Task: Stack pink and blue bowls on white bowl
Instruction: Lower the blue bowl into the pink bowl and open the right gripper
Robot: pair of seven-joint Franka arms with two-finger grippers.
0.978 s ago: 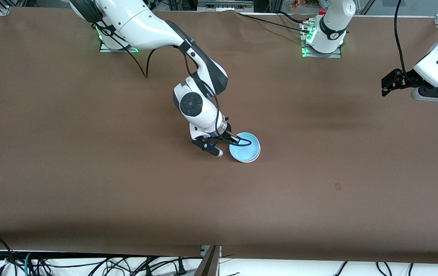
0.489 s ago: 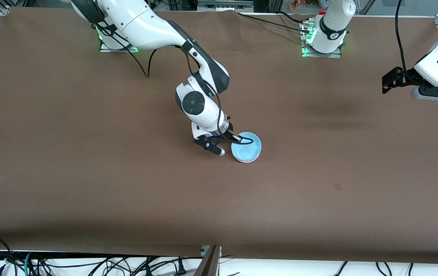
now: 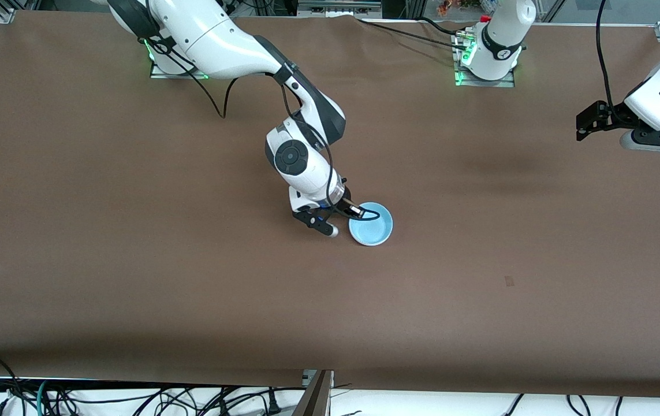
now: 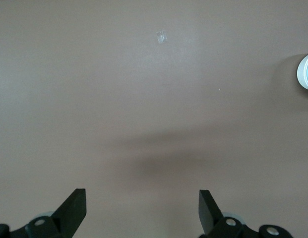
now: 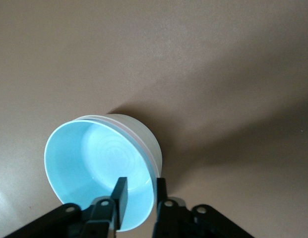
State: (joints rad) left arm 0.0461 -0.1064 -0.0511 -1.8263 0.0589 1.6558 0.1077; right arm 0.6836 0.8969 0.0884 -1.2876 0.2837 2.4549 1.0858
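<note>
The light blue bowl (image 3: 371, 232) sits nested on top of a stack near the table's middle. In the right wrist view the blue bowl (image 5: 94, 163) lies inside the white bowl (image 5: 140, 130), with a thin edge of the pink bowl (image 5: 150, 154) between their rims. My right gripper (image 3: 356, 213) (image 5: 140, 182) straddles the blue bowl's rim, one finger inside and one outside, opening to let it go. My left gripper (image 3: 579, 124) (image 4: 142, 201) waits open and empty, up over the left arm's end of the table. The stack's edge also shows in the left wrist view (image 4: 306, 72).
A small tape mark (image 3: 509, 281) (image 4: 161, 36) lies on the brown table, nearer the front camera than the stack and toward the left arm's end. Cables hang along the table's front edge (image 3: 133, 398).
My right gripper has lowered the blue bowl into the stack. The pink rim that showed under it a second ago is now almost covered. The left arm has not moved.
</note>
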